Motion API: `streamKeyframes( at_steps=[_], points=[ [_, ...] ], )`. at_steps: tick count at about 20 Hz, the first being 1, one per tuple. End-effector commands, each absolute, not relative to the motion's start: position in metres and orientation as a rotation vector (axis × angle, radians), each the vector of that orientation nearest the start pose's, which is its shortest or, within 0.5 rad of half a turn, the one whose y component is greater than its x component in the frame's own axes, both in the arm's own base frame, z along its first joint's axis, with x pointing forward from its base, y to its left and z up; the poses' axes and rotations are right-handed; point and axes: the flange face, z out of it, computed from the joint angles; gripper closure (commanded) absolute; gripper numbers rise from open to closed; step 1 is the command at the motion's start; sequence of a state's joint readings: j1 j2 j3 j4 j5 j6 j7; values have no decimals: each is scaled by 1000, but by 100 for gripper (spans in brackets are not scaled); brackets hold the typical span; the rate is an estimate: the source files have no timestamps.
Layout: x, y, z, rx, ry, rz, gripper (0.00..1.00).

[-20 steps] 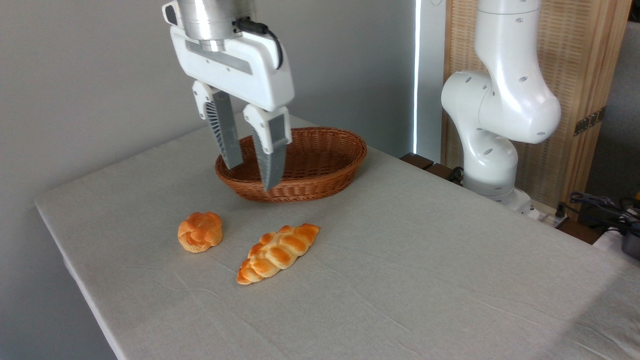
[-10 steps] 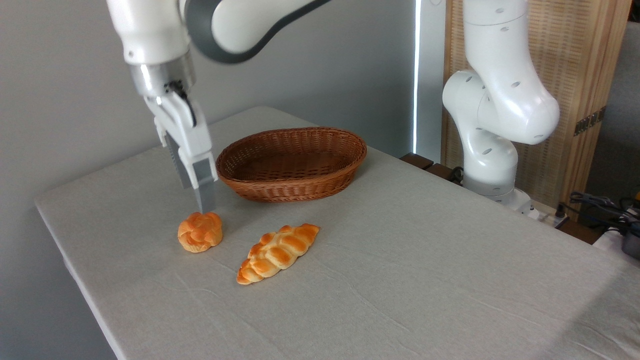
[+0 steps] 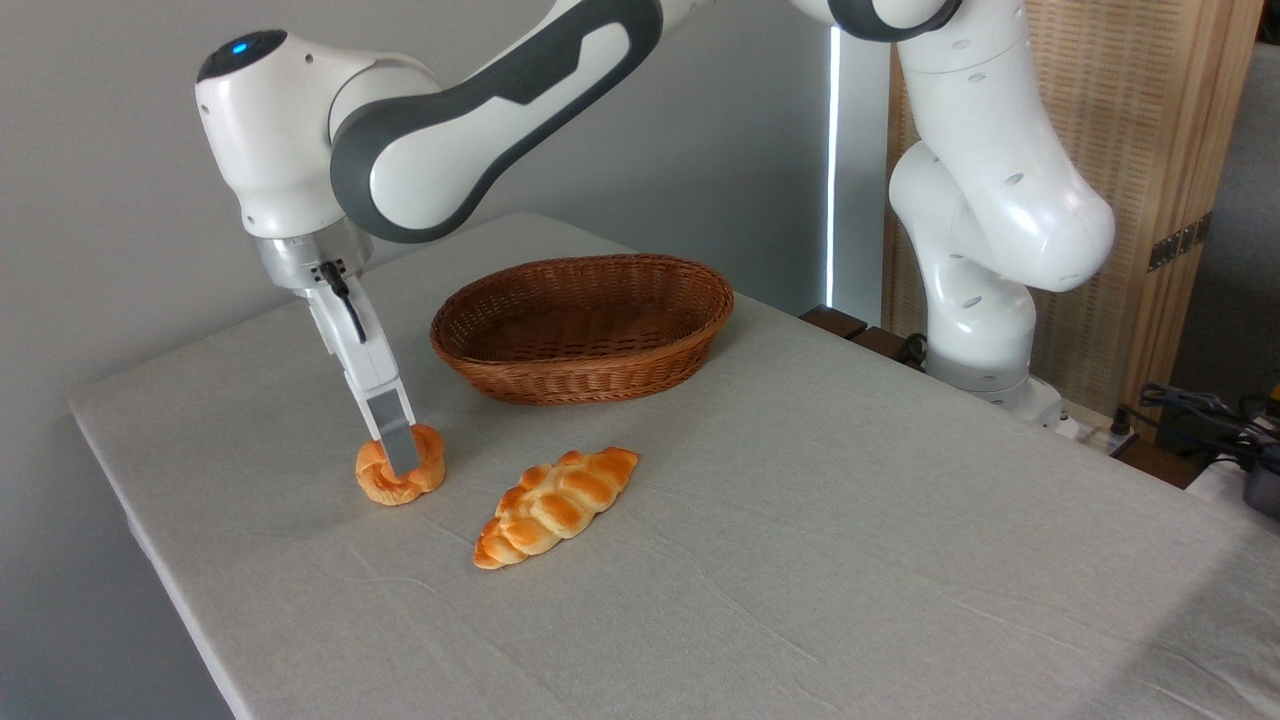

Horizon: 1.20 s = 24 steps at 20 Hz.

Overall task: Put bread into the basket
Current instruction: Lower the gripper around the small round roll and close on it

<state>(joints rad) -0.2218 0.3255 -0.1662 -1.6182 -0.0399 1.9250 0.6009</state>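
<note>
One claw point(image 3: 401, 462), mine, pointing down at the bread point(image 3: 400, 471) on the left part of the table point(image 3: 800, 560). Seen edge-on: only the near finger point(image 3: 391, 436) shows, and it overlaps the middle of the bun, tip down over its top. Bun pokes out on both sides of that finger, left lobe and right lobe visible, paler base resting on the tablecloth. Second finger is hidden behind the first, so I cannot tell how wide my claw is set or whether it presses the bun yet. Bread still sits flat on the table, not lifted.

Basket point(image 3: 583, 325) stands up and to the right of the bun, near but apart from it, nothing visible inside. Braided loaf point(image 3: 555, 505) lies to the right of the bun and a little closer to the camera, slanted, not touching bun or basket. My forearm point(image 3: 480, 120) reaches in from the upper right over the basket area; base column point(image 3: 985, 240) stands at the table's far right edge.
</note>
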Motion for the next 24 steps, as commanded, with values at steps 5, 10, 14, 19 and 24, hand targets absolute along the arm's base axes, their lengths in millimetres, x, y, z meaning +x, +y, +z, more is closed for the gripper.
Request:
streamKeyframes(
  at_steps=[5, 10, 14, 19, 24],
  points=[
    [606, -253, 414, -2824, 1524, 3, 27],
    [607, -251, 412, -2800, 1529, 10, 52],
    [607, -251, 411, -2790, 1545, 14, 73],
    [607, -251, 411, -2791, 1543, 17, 81],
    [607, -250, 411, -2793, 1541, 17, 81]
  ],
)
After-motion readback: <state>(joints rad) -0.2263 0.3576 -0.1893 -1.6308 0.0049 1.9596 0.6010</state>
